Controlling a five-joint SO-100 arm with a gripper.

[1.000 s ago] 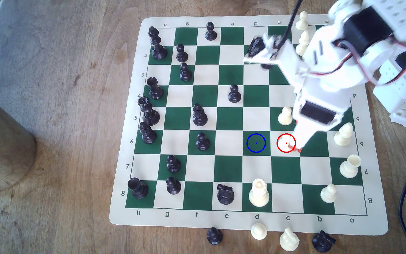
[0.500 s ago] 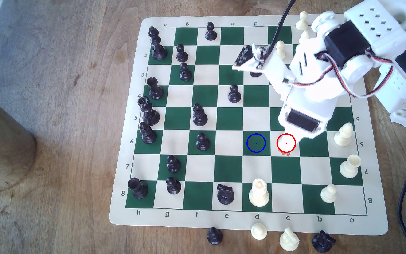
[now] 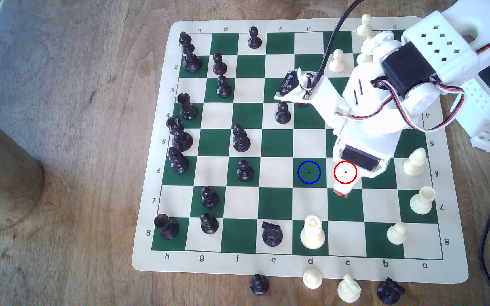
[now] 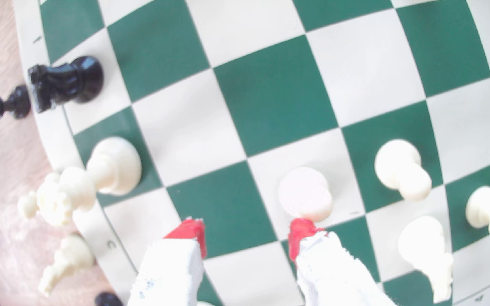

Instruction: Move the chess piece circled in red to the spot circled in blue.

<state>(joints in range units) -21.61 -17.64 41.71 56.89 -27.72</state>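
Observation:
The chess piece (image 4: 304,194), a small cream pawn seen from above, stands on its cream square inside the red ring (image 3: 341,173), half under my arm in the exterior view. My gripper (image 4: 246,235) is open, its red-tipped fingers (image 4: 190,232) spread over the green square just past the pawn. One red tip (image 4: 301,232) sits right against the pawn's base, and the pawn is not between the jaws. In the exterior view the gripper (image 3: 342,192) hangs at the ringed square's lower edge. The spot (image 3: 309,172), a bare dark green square with a blue ring, lies one square toward the exterior view's left.
Another cream pawn (image 4: 400,167) stands one square from the ringed one. A tall cream crowned piece (image 3: 312,232) stands two rows below the spot. A black pawn (image 3: 282,113) and a cream bishop (image 3: 414,161) stand farther off. Captured pieces (image 3: 311,278) lie below the board.
My arm has swung toward the exterior view's left and lower edge. The red fingertips have moved from the right of the red ring to just below it.

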